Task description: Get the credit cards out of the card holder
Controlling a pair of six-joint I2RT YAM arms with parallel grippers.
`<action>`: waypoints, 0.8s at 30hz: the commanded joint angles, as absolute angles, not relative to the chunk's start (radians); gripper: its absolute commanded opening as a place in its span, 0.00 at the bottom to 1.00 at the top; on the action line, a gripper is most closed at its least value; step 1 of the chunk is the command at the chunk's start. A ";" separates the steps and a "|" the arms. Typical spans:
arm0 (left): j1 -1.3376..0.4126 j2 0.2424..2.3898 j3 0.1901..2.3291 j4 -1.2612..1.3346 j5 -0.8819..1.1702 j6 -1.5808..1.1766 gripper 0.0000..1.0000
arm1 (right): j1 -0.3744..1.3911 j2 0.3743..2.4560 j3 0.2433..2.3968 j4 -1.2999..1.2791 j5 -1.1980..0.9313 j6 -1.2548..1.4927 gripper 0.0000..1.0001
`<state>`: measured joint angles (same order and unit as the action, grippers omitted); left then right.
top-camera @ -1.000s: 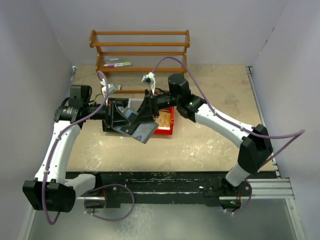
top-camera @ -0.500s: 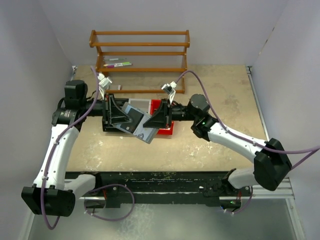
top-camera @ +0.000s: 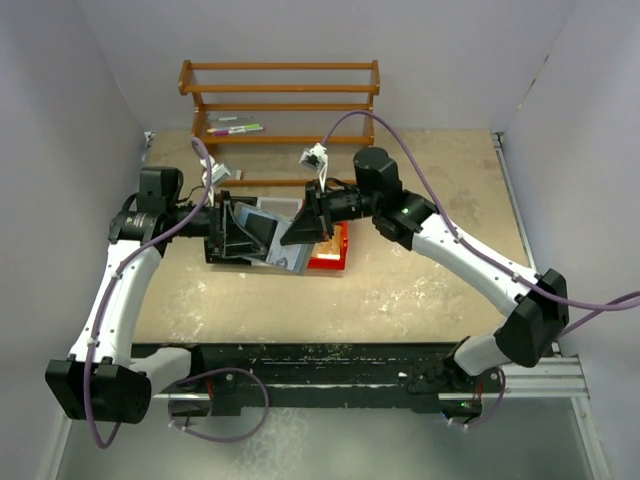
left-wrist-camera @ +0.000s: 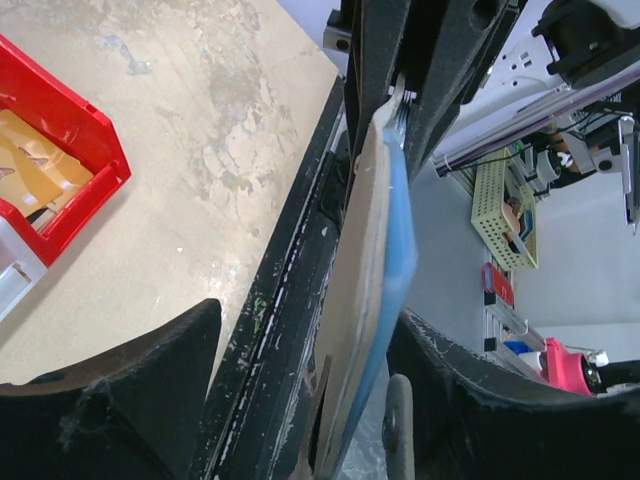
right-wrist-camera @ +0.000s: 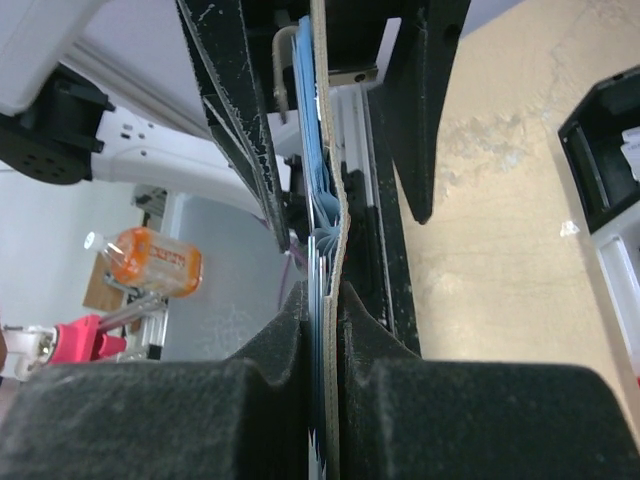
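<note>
Sandy table (top-camera: 430, 290) with a wooden rack (top-camera: 280, 90) at its far edge and a row of bins (top-camera: 225, 255) in the middle, the red bin (top-camera: 335, 258) at its right end. Over the bins, the right gripper (top-camera: 292, 236) is clamped on the grey-blue card holder (top-camera: 272, 245); the left gripper (top-camera: 245, 232) straddles its other end, fingers spread wide

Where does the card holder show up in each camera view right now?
Top external: the card holder is at centre, tilted above the row of bins.
Left wrist: edge-on, right of centre, blue face to the right.
Right wrist: edge-on, centre, clamped by the right gripper.
Shared landmark: the tan table top.
</note>
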<state>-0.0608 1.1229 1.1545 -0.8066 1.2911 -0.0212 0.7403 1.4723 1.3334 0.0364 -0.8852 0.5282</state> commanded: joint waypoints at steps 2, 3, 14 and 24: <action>-0.057 1.139 1.220 -0.912 1.334 0.146 0.66 | 0.742 1.523 1.486 -0.262 -0.893 0.324 0.00; -0.058 1.139 1.221 -0.909 1.327 0.147 0.64 | 0.743 1.531 1.498 -0.294 -0.878 0.312 0.00; -0.058 1.133 1.181 -0.899 1.302 0.179 0.34 | 0.743 1.545 1.517 -0.296 -0.916 0.293 0.00; -0.057 1.157 1.236 -1.114 1.410 0.380 0.16 | 0.736 1.529 1.453 -0.198 -1.024 0.277 0.15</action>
